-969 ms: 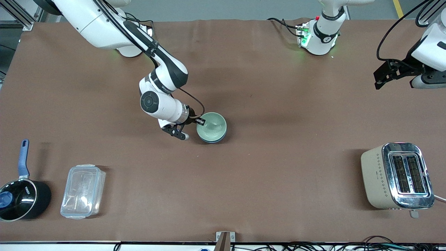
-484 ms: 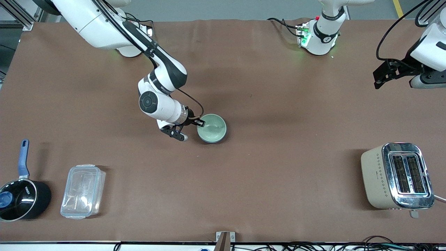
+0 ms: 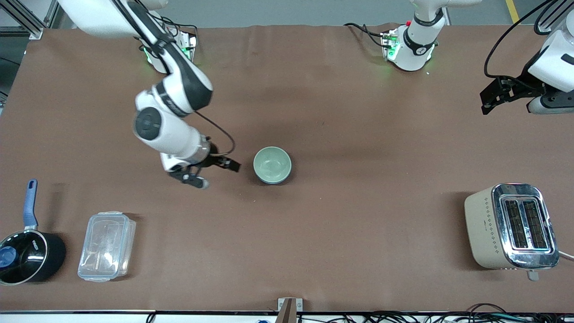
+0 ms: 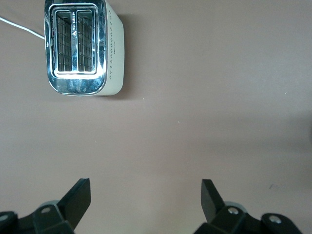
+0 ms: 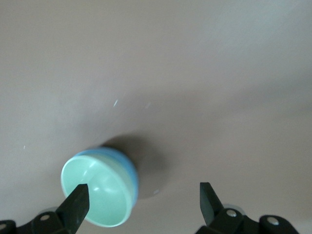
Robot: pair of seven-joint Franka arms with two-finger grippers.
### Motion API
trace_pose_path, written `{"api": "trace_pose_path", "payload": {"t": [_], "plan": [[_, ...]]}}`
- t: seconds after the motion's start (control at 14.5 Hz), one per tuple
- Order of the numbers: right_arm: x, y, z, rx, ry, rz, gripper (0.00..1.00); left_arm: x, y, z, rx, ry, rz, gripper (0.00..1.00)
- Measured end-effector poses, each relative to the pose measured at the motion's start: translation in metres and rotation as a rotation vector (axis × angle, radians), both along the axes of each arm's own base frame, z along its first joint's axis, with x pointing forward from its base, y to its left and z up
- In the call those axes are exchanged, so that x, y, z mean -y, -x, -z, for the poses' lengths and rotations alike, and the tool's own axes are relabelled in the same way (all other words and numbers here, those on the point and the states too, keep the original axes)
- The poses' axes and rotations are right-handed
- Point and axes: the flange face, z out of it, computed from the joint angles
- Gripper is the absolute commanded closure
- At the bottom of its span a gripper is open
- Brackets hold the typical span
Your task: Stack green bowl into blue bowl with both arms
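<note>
Your right gripper hung fingers apart over the surface beside the green bowl, which sat nested in the blue bowl. Your left gripper waited, fingers apart, high above bare table to one side of the toaster.

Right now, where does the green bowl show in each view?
Front view: green bowl mid-table, nested in the blue bowl.
Left wrist view: not in it; only the toaster.
Right wrist view: low in the picture, by a tool finger.
Shared landmark: the blue bowl's rim.
</note>
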Motion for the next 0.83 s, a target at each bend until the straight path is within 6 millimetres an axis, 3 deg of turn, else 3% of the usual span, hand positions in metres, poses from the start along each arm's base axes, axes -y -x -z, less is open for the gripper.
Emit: {"api": "trace_pose_path", "payload": {"t": [0.21, 0.35, 0.62, 0.83], "plan": [[0.078, -0.013, -0.058, 0.086, 0.085, -0.044, 0.0, 0.0, 0.0, 0.0, 0.0, 0.0, 0.0, 0.0], [0.122, -0.01, -0.088, 0.104, 0.172, -0.08, 0.0, 0.0, 0.0, 0.0, 0.001, 0.0, 0.0, 0.0], [0.199, 0.013, -0.153, 0.115, 0.239, -0.134, 0.0, 0.0, 0.0, 0.001, -0.002, 0.0, 0.0, 0.0], [0.271, 0.037, -0.193, 0.126, 0.249, -0.249, 0.0, 0.0, 0.0, 0.001, -0.002, 0.0, 0.002, 0.0]]}}
